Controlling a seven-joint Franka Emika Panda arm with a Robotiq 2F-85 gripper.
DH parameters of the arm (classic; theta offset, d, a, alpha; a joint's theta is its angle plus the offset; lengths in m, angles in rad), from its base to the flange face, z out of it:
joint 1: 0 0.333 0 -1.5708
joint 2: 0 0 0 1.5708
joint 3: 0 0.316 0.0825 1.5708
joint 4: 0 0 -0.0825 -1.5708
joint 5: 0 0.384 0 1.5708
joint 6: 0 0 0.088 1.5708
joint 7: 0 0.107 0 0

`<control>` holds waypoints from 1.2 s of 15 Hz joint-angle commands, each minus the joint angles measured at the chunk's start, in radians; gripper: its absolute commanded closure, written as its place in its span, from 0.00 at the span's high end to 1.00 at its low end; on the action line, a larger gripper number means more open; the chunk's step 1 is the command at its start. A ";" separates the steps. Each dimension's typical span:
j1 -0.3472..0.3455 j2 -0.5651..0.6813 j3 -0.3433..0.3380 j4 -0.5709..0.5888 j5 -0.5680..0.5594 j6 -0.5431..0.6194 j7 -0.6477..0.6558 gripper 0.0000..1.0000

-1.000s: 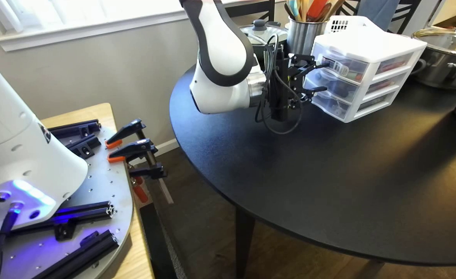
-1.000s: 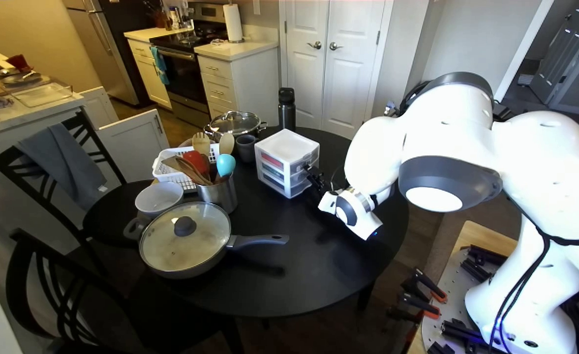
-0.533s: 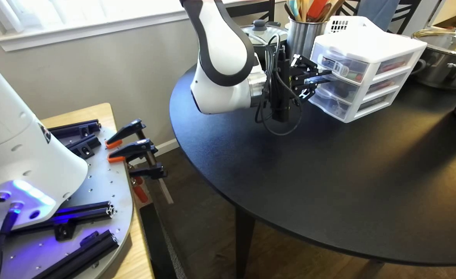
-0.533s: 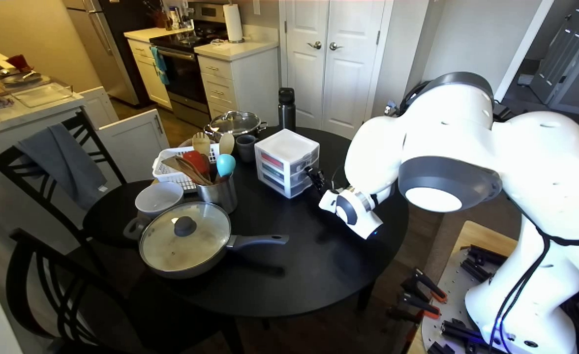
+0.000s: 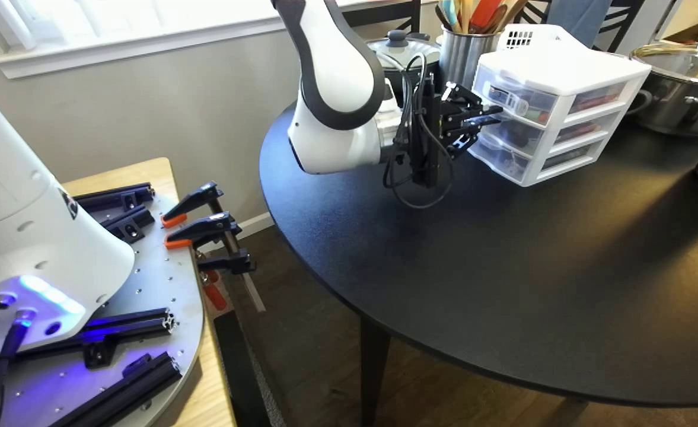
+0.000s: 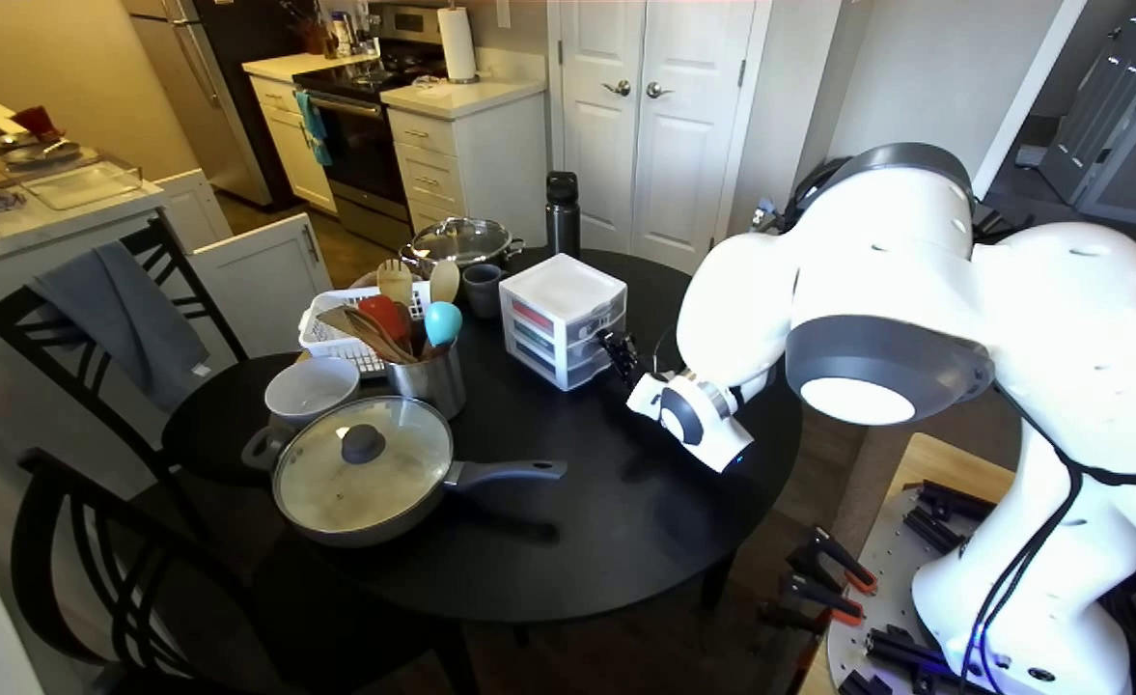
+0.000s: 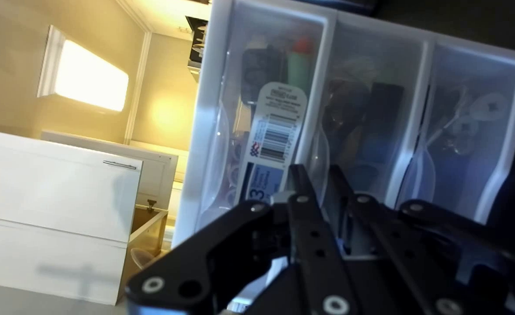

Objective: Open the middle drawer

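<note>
- Midway up the white drawer unit [image 5: 568, 68], between top drawer [image 7: 266, 74] and bottom drawer [image 7: 463, 140]: middle drawer [image 7: 366, 113], to all appearance flush and not yet opened.
- At the gripper [image 7: 317, 170], a narrow gap, with the curved pull [image 7: 322, 148] of that drawer between the fingertips [image 7: 302, 181], apparently pinched.
- By judgement, at the turn from grasping to pulling.
- Next: draw straight back from the front, level and slow, keeping the pinch snug; watch for dragging of the unit across the table [image 5: 503, 267].

From your black gripper [image 7: 318, 169] in the wrist view, note the white-and-blue, black-striped label [image 7: 275, 139] at 10 o'clock and clear middle drawer [image 7: 362, 105] at 1 o'clock.
</note>
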 commanded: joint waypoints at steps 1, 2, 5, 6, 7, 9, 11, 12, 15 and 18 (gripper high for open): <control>0.076 -0.015 -0.023 -0.078 0.001 -0.046 0.019 0.06; 0.085 -0.017 -0.022 -0.089 0.003 -0.052 0.022 0.06; 0.096 -0.010 -0.020 -0.101 0.010 -0.047 0.025 0.06; 0.086 -0.012 -0.015 -0.098 0.018 -0.039 0.008 0.06; 0.074 -0.008 -0.012 -0.087 0.028 -0.014 0.006 0.06; -0.129 -0.137 0.146 -0.097 -0.026 -0.069 -0.139 0.06; -0.012 -0.080 0.056 -0.087 0.041 0.027 -0.076 0.06; -0.047 -0.109 0.081 -0.091 0.027 0.043 -0.098 0.06; -0.041 -0.136 0.059 -0.097 0.024 0.098 -0.113 0.06; -0.031 -0.162 0.040 -0.112 0.020 0.122 -0.133 0.06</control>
